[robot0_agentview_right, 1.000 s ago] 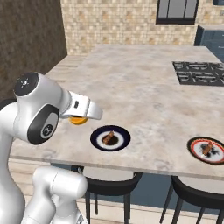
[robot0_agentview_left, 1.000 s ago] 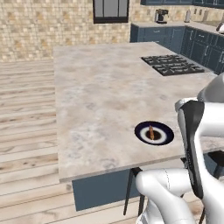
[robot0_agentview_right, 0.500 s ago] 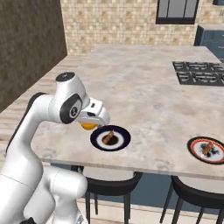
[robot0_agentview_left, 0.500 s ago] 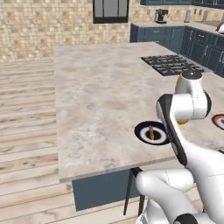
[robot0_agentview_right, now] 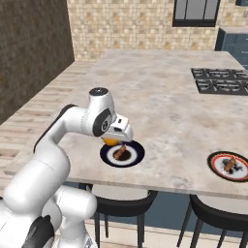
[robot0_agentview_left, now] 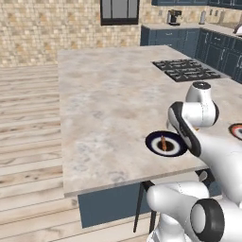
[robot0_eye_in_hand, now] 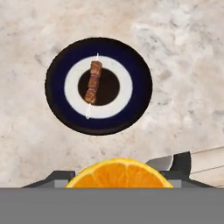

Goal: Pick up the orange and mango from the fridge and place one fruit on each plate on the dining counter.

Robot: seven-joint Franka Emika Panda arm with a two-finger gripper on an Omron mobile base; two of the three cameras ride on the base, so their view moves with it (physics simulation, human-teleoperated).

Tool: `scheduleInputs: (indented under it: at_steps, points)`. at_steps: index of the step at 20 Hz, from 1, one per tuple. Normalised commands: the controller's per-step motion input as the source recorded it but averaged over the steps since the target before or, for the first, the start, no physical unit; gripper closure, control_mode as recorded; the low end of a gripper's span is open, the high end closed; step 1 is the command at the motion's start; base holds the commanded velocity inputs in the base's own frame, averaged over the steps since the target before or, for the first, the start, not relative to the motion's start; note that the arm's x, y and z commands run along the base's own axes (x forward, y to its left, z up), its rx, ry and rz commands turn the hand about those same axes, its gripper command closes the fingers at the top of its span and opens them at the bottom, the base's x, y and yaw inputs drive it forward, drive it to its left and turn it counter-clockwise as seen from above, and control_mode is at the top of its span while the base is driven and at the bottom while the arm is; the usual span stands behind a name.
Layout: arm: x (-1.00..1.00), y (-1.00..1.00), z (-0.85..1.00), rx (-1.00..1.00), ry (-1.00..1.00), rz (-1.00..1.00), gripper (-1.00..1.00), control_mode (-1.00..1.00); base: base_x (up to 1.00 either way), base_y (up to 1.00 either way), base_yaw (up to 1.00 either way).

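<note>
My gripper (robot0_agentview_right: 116,136) is shut on the orange (robot0_agentview_right: 110,141), a bright round fruit that shows cut-faced at the bottom of the hand view (robot0_eye_in_hand: 120,173). It hangs just above the near left edge of the blue-rimmed plate (robot0_agentview_right: 106,156) (robot0_eye_in_hand: 57,83) (robot0_agentview_left: 151,142) on the dining counter (robot0_agentview_right: 160,97). A brown skewered piece (robot0_eye_in_hand: 93,82) lies in that plate's dark centre. The red-rimmed plate (robot0_agentview_right: 213,162) (robot0_agentview_left: 235,130) sits further right near the counter's front edge, also with a brown piece on it. The mango and the fridge are out of view.
A black gas hob (robot0_agentview_right: 220,80) (robot0_agentview_left: 185,70) is set into the far right of the counter. Two dark stools (robot0_agentview_right: 121,203) (robot0_agentview_right: 218,218) stand under the front edge. Wooden floor runs to the left, and blue wall cabinets stand at the back.
The arm has swung in from the robot's side and out over the counter, bringing the orange to the blue-rimmed plate. The plates have not moved.
</note>
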Motion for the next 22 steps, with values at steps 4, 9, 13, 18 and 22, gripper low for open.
scheduleInputs:
  at_steps: [4,9,13,18,22]
  points:
    - [0.51,-0.11,-0.49,0.02,0.11,0.06,1.00,-1.00,0.00,0.00,0.00]
    - [0.42,-0.08,-0.51,0.04,0.11,0.10,1.00,-1.00,0.00,0.00,0.00]
    - [0.20,-0.09,-0.44,0.05,0.02,0.09,1.00,-1.00,0.00,0.00,0.00]
    - [0.03,-0.06,-0.41,0.02,0.00,0.05,1.00,-1.00,0.00,0.00,0.00]
    - [0.16,0.00,-0.39,0.01,0.00,0.03,1.00,-1.00,0.00,0.00,0.00]
